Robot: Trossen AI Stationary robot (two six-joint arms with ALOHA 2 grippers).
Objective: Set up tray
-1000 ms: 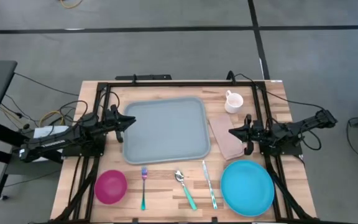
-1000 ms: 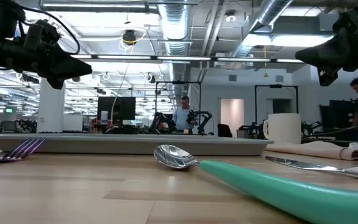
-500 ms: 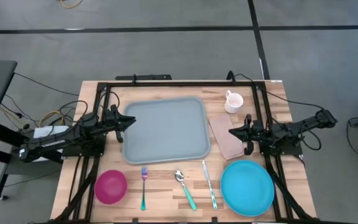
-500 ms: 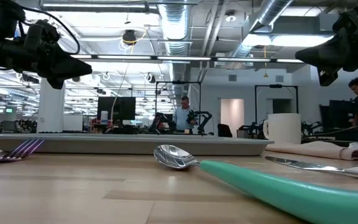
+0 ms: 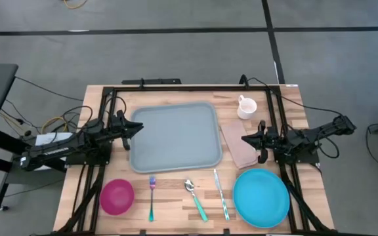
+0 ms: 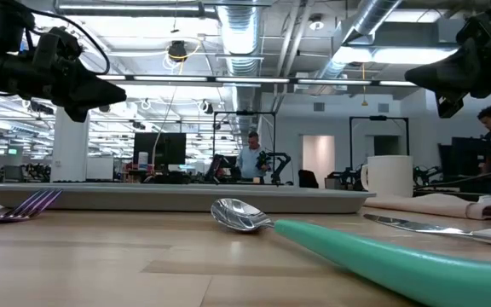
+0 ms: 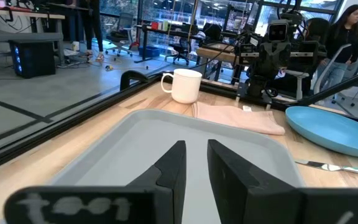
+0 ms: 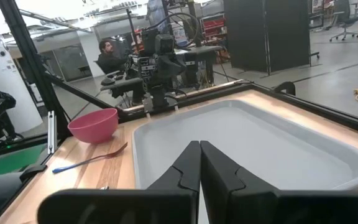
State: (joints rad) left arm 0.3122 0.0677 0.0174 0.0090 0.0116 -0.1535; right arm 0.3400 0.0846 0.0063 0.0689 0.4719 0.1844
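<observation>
The grey-blue tray point(image 5: 174, 136) lies flat on the wooden table, at its middle toward the far side. My left gripper point(image 5: 140, 127) hangs level above the tray's left rim and points right. Its fingers point(image 7: 174, 163) stand a narrow gap apart with nothing between them. My right gripper point(image 5: 243, 139) hangs level above the beige napkin point(image 5: 237, 145), just right of the tray, and points left. Its fingers point(image 8: 190, 163) are shut on nothing. Both grippers are clear of the table in the low view.
A white mug point(image 5: 246, 107) stands at the far right. Along the near edge lie a pink bowl point(image 5: 117, 196), a fork point(image 5: 152, 196), a green-handled spoon point(image 5: 195, 196), a knife point(image 5: 220, 193) and a round blue plate point(image 5: 261, 196). A black frame stands on the table.
</observation>
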